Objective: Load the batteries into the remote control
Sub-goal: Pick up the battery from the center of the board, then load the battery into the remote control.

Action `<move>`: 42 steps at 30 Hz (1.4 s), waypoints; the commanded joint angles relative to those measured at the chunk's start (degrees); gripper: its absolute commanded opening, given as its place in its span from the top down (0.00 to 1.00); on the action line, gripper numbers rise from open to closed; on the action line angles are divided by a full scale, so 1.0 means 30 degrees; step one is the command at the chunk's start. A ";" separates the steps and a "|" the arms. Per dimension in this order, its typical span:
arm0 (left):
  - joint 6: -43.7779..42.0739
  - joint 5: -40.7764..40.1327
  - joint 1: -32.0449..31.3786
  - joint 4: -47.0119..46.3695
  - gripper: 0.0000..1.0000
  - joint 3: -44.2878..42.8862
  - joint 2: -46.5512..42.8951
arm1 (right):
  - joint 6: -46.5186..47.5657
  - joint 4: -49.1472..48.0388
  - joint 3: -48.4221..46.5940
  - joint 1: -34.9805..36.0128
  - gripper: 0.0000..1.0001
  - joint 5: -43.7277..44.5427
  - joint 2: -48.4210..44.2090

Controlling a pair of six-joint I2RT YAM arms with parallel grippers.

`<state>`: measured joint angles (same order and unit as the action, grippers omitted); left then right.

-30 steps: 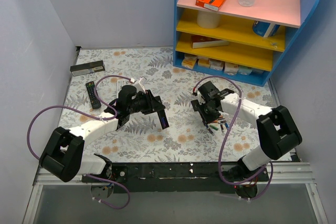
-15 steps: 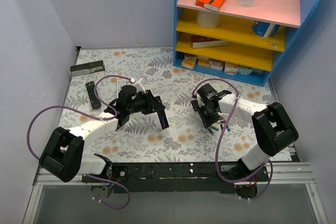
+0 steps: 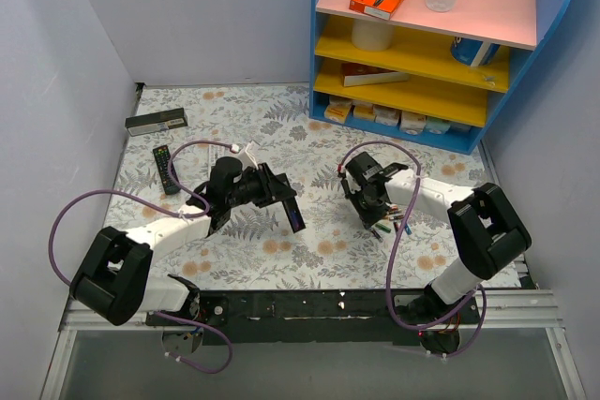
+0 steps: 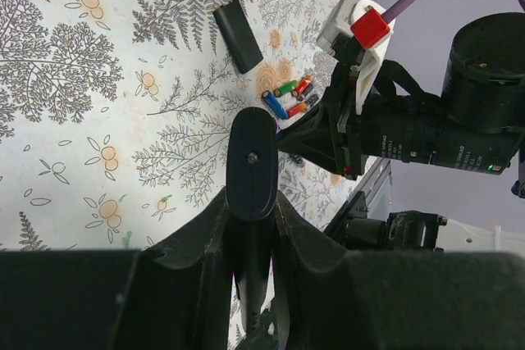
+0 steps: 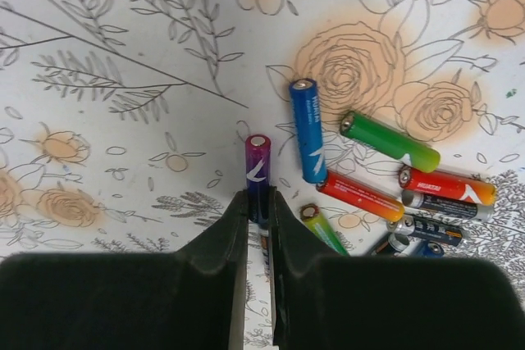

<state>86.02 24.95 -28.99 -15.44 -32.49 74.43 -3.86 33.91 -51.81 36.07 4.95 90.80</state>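
My left gripper (image 3: 274,190) is shut on the long black remote control (image 3: 292,207), held tilted above the table; in the left wrist view the remote (image 4: 253,161) sticks out from between the fingers (image 4: 205,235). My right gripper (image 3: 369,205) is shut on a purple battery (image 5: 257,170), clamped between its fingers (image 5: 234,227). The other batteries (image 5: 385,178), blue, green, red and black, lie in a loose pile on the floral cloth just right of it. They also show in the top view (image 3: 390,225) and the left wrist view (image 4: 292,96).
A small black flat cover (image 4: 238,25) lies on the cloth near the pile. A short black remote with coloured buttons (image 3: 166,168) and a dark box (image 3: 157,121) lie at the far left. A blue shelf unit (image 3: 422,44) stands at the back right.
My right gripper has come down a little at the pile and closed on the purple battery. The left arm with the remote has barely shifted.
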 commanded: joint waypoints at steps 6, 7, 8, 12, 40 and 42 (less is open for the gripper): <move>0.2468 -0.0024 0.0025 -0.4633 1.00 0.1921 -0.0905 | -0.0500 0.1819 -0.3761 0.0602 0.93 -0.3668 -0.2286; 0.2760 -0.0084 -0.0003 -0.5131 1.00 0.2417 -0.0905 | -0.0675 0.2314 -0.4490 0.0660 0.93 -0.4136 -0.2435; 0.3256 -0.0142 0.0025 -0.6267 1.00 0.2654 -0.0876 | -0.0822 0.2551 -0.4787 0.0835 0.93 -0.4807 -0.2581; 0.4487 -0.0289 -0.0004 -0.8910 1.00 0.3505 -0.0350 | -0.1437 0.3431 -0.6135 0.1625 0.93 -0.5400 -0.3343; 0.6219 0.0414 -0.0560 -1.4392 1.00 0.2510 0.2376 | -0.3724 0.6303 -1.1088 0.5172 0.97 -0.4199 -0.0094; 0.6279 0.0414 -0.0677 -1.4539 1.00 0.2481 0.2522 | -0.3753 0.6566 -1.1263 0.5173 0.96 -0.4111 0.0170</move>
<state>104.25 25.76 -30.28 -55.90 -23.35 81.71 -14.81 51.62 -82.43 51.22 -8.03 90.15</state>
